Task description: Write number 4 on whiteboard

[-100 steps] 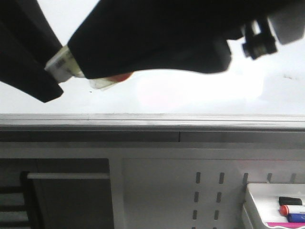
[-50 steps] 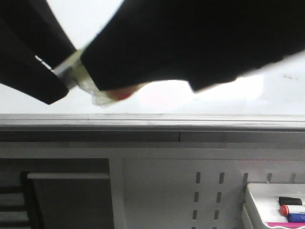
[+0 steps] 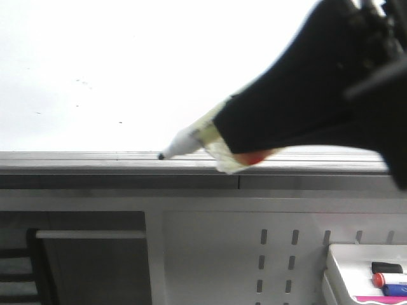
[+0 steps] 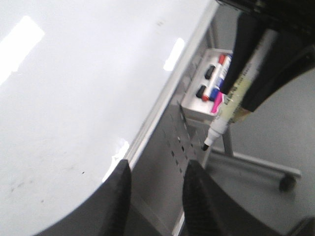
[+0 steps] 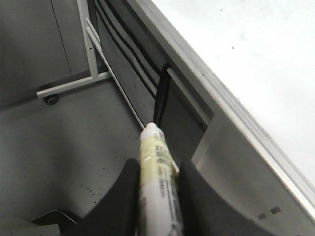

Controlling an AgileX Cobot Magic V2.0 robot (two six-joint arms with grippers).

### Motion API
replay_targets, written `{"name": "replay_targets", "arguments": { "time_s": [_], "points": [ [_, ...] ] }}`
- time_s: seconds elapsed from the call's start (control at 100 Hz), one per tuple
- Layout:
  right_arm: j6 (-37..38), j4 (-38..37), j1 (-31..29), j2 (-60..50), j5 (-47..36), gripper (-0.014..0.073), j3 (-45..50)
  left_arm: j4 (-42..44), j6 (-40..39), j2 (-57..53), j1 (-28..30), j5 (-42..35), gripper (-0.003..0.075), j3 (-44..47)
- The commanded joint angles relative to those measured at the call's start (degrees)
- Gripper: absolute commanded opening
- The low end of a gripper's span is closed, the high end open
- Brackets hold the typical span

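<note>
The whiteboard (image 3: 127,63) fills the upper part of the front view, with its grey edge rail (image 3: 76,160) below. No strokes of the number 4 show on it, only small dark specks. My right gripper (image 3: 245,136) is shut on a white marker (image 3: 189,141) with a yellowish label. The marker's uncapped black tip is in the air in front of the board, short of the rail. The right wrist view shows the marker (image 5: 156,162) pinched between both fingers. My left gripper (image 4: 158,169) is open and empty, beside the whiteboard's edge (image 4: 74,88). It is out of the front view.
A white tray (image 3: 337,254) with several markers hangs at the lower right, below the board, and also shows in the left wrist view (image 4: 194,103). A grey perforated panel (image 3: 280,254) lies under the rail. A wheeled stand leg (image 5: 69,86) stands on the floor.
My right arm has swung right and down, carrying the marker through the air in front of the board. The left arm has left the front view, uncovering the board.
</note>
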Motion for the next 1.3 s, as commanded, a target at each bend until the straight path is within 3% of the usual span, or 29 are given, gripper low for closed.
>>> {"name": "replay_targets", "arguments": {
  "time_s": [0.0, 0.14, 0.28, 0.53, 0.97, 1.29],
  "points": [
    [-0.21, -0.19, -1.29, -2.02, -4.96, -0.0053, 0.03, -8.55, -1.0, -6.87, 3.24, -4.94, 0.0137, 3.41],
    [-0.21, -0.19, -4.22, -1.51, -10.48, -0.0053, 1.46, -14.83, -1.0, -17.42, 7.48, -5.06, -0.0019, 11.08],
    [-0.21, -0.19, -9.97, 0.66, -17.27, -0.0053, 1.32, -18.47, -1.0, -25.07, 9.69, -6.62, -0.002, 16.4],
    [-0.21, -0.19, -19.15, 7.36, -19.46, -0.0053, -5.29, -21.03, -1.0, -29.01, 10.06, -8.96, -0.002, 18.77],
    [-0.21, -0.19, -22.09, 16.79, -21.11, -0.0052, -15.69, -23.11, -1.0, -29.01, 10.06, -9.09, -0.002, 18.77],
    [-0.21, -0.19, -27.17, 17.63, -19.22, -0.0042, -16.8, -23.25, -1.0, -29.09, 10.06, -8.98, -0.002, 18.77]
  ]
}}
